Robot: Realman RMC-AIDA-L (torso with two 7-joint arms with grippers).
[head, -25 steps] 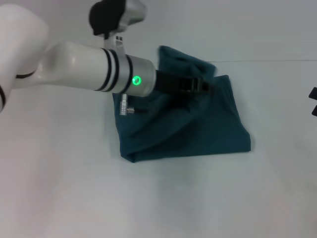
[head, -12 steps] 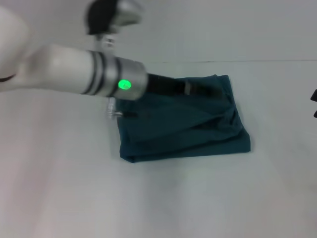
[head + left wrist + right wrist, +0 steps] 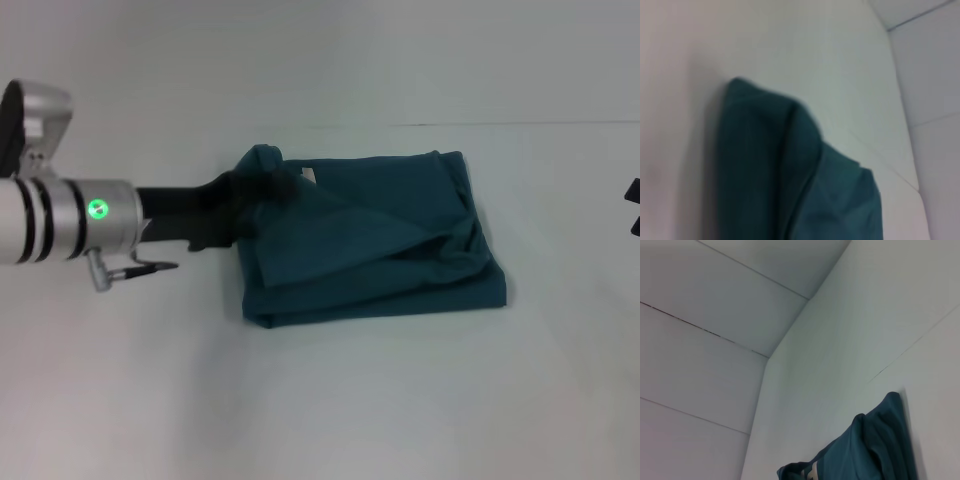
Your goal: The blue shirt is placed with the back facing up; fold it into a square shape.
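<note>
One shirt (image 3: 380,240) lying mid-surface (image 3: 400,400), nearly square | left pincer (image 3: 262,190) gripping its raised far-left corner | right pincer barely showing, state unclear | next: lay corner flat, release.

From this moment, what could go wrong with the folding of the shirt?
1. The left end effector sits at the far-left corner of the blue shirt, where the cloth bunches into a raised lump. If it pulls further left, it may drag the top layer and undo the fold.
2. The top layer lies diagonally wrinkled with uneven edges, so the result may not be square.
3. The right end effector is at the picture's right edge and cannot hold the bundle down.
</note>
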